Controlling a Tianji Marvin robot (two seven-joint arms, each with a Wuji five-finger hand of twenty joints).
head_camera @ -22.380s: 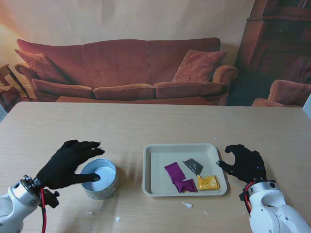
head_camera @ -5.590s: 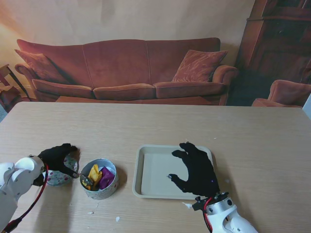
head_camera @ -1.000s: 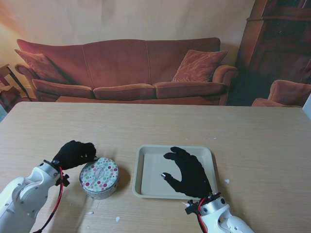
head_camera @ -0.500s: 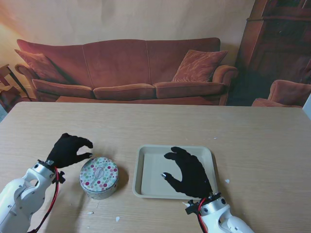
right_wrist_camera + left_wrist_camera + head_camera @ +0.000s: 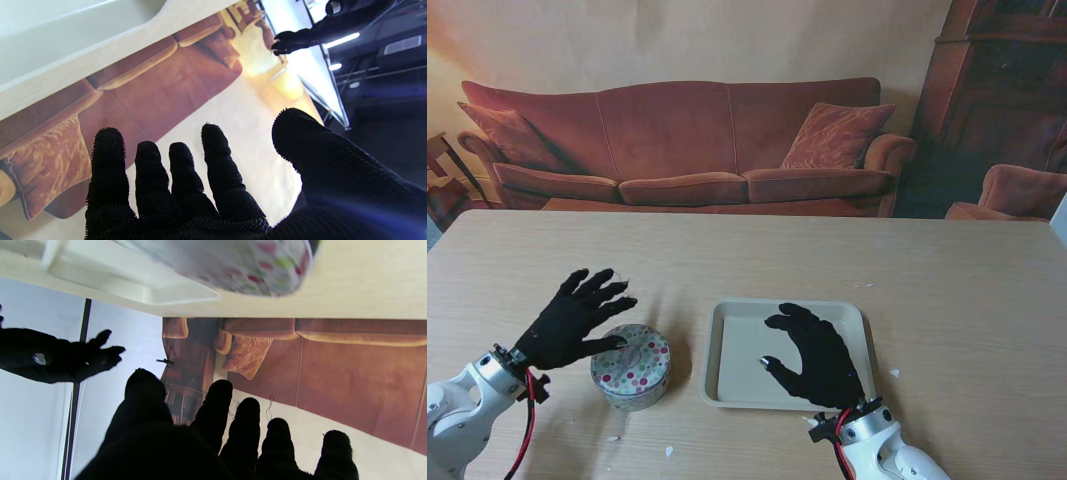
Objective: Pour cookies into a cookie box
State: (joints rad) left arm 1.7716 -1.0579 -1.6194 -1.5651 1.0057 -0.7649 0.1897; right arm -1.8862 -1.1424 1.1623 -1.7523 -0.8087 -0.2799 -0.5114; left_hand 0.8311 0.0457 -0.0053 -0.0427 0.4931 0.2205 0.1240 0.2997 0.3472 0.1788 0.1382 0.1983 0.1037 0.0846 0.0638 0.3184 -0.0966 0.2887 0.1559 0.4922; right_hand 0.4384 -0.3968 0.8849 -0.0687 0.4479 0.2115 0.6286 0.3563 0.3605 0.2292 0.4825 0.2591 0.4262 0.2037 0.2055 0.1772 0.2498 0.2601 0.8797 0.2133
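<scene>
Hovering my left hand point(image 5: 573, 322) spread and empty beside the lidded polka-dot cookie tin point(image 5: 631, 366); my right hand point(image 5: 814, 352), fingers splayed, holds nothing over the tray point(image 5: 717, 352).

Looking down from the stand onto the table point(image 5: 947, 260), facing the sofa point(image 5: 687, 140). Riding each wrist, inverted, peering along fingers above the table. All three sharing tray point(image 5: 727, 345) and sofa.

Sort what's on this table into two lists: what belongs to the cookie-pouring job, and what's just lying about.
Belongs to the job:
- cookie box, lid on
- tray
- left robot hand, open beside the box
- right robot hand, open over the tray

Just lying about:
- white scraps on the table
- sofa behind
</scene>
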